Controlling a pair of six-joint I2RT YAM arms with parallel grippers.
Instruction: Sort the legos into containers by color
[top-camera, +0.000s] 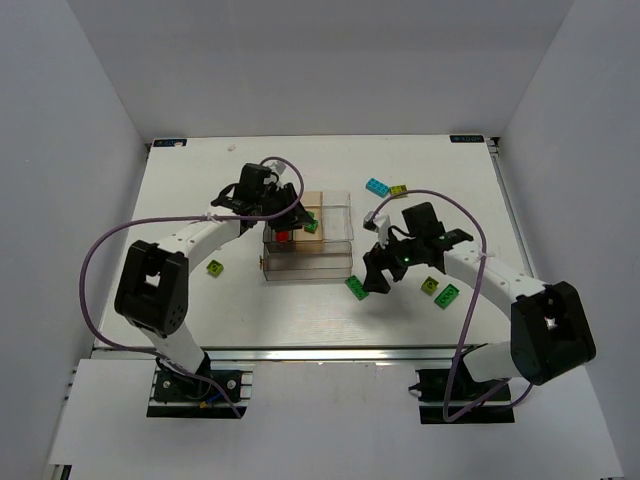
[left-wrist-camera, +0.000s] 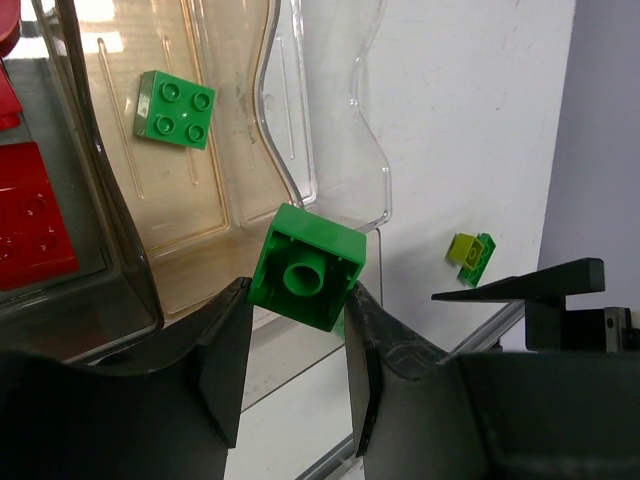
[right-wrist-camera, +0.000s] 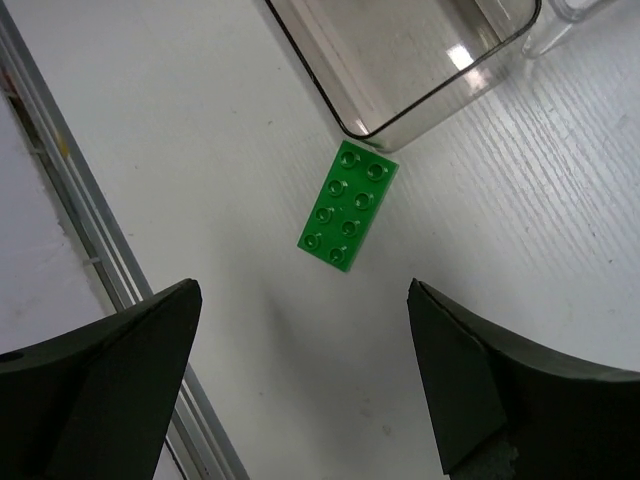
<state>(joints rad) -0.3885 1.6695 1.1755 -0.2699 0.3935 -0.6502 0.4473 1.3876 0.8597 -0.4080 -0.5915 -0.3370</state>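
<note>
Left pincer (left-wrist-camera: 297, 300) clamping one green brick (left-wrist-camera: 305, 265) over box (left-wrist-camera: 300, 110), second green brick (left-wrist-camera: 175, 108) lying in tan compartment (left-wrist-camera: 190, 210), right pincer (right-wrist-camera: 300, 310) gaping wide, gripping nothing, hovering over one long green brick (right-wrist-camera: 347, 205) lying on surface (right-wrist-camera: 200, 150) just beside box corner.

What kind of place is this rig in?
Probably a lab test cell, not a home or factory: plain white walls box in a white table, two arms are bolted to an aluminium rail, and the props are toy bricks and a clear divided box.
</note>
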